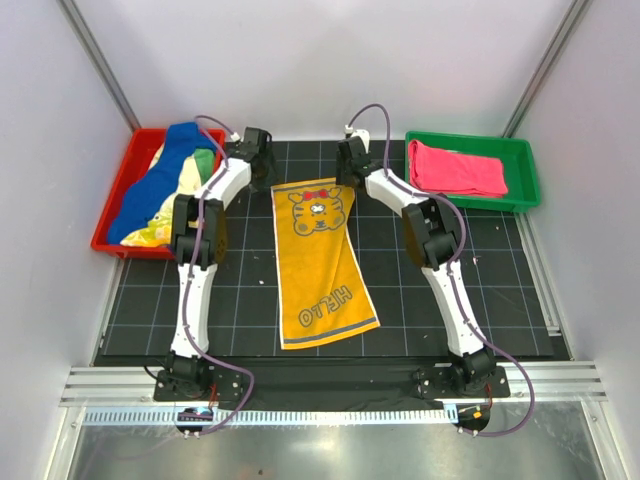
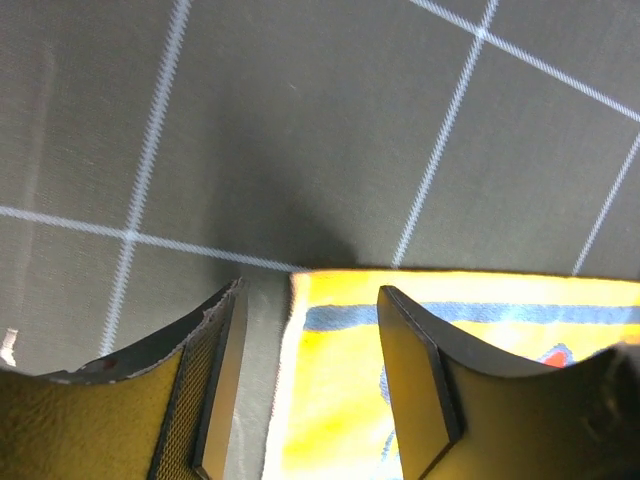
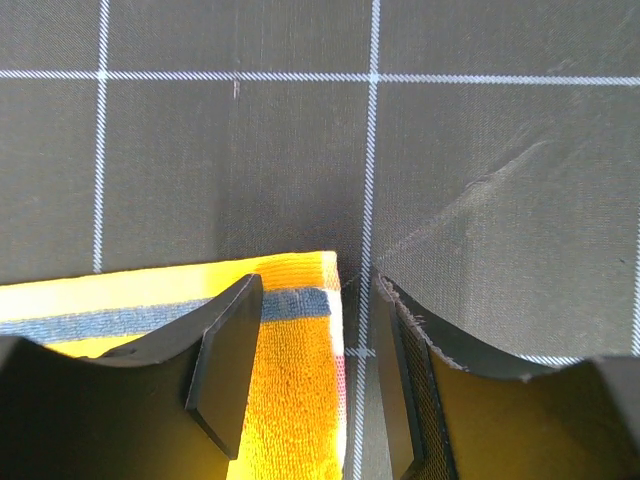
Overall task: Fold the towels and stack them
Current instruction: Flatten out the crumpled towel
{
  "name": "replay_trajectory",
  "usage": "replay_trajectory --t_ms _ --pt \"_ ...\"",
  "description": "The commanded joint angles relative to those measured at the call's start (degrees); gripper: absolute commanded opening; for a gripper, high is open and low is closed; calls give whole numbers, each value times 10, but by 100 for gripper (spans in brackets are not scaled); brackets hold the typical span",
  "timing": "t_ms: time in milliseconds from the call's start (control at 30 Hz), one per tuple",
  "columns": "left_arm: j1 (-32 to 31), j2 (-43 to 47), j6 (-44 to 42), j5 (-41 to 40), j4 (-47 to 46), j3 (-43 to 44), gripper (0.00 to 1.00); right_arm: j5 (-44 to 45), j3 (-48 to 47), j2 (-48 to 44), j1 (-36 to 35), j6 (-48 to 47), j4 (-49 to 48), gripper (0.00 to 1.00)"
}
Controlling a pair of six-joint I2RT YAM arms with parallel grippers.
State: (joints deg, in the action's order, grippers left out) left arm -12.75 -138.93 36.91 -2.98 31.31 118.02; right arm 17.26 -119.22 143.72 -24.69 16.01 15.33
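Both claws stand apart: your left claw (image 2: 310, 340) straddles one far corner of the orange-yellow terry towel with a cartoon tiger (image 1: 322, 265), and your right claw (image 3: 315, 350) straddles the other. Neither clamps cloth, though I can't tell whether the fingertips brush it. The towel lies flat, lengthwise, mid-way across the black gridded desk (image 1: 400, 300). A pink-red towel (image 1: 455, 168) fills the green plastic tray (image 1: 526, 172), and a blue, green and yellow cloth heap (image 1: 165, 185) fills the red plastic tray (image 1: 108, 218).

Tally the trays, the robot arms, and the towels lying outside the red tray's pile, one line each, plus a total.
Trays: 2 (red tray, green tray)
Arms: 2 (left arm, right arm)
Towels outside the pile: 2 (tiger towel, pink towel)
Total: 6
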Motion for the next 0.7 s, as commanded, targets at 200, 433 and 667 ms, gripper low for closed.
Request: replay_trajectory --t_ms 200,433,667 --pt "-27 -13 -9 -56 43 2 51 -44 -32 9 17 19 -5 54" --pt "-38 -8 -6 -86 49 -12 40 -57 -30 10 18 22 1 52" --pt "-39 -3 -6 -109 48 -19 21 -81 -39 16 17 13 18 44"
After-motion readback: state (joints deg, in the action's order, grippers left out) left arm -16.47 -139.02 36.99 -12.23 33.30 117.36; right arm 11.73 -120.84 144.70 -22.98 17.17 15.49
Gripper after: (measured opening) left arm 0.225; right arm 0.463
